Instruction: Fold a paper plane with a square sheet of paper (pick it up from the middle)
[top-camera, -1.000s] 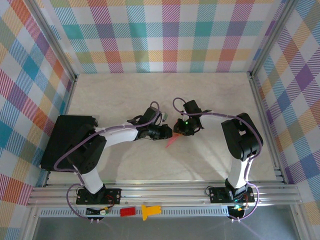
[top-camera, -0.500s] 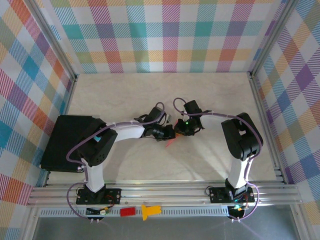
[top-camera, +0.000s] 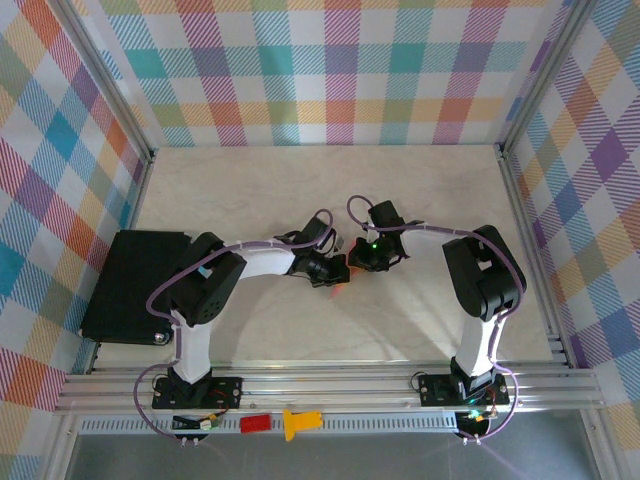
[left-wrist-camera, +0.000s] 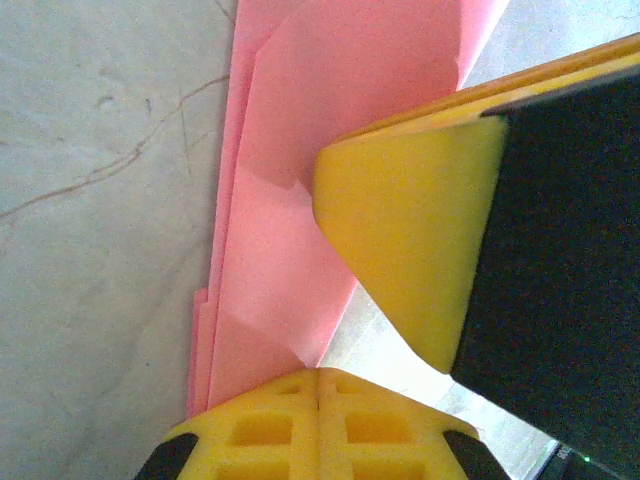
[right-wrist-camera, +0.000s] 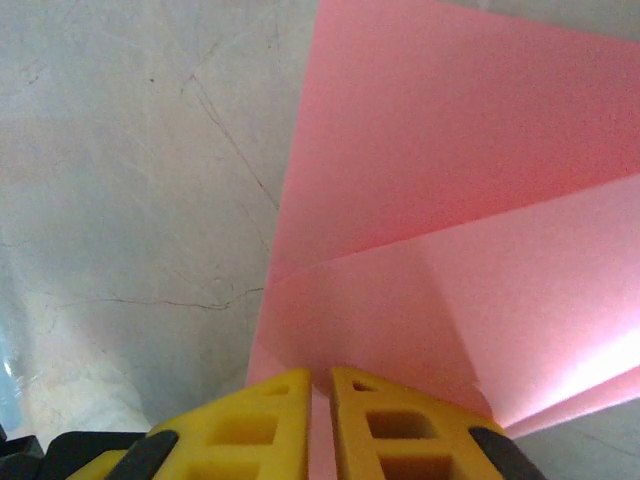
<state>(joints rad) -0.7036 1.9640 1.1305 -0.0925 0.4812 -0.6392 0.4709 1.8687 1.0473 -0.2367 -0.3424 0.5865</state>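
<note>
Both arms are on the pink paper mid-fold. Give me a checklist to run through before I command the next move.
1. Grip of the left tool on the pink paper: ok, its pads meet on the paper's edge.
2. Grip of the right tool: not yet, its pads are still part open.
3. Folds in place: ok, creases and stacked layers are visible.
4. Clearance between the two tools: cannot tell; from above they look almost touching.
5. Paper lifted clear of the table: cannot tell.
</note>
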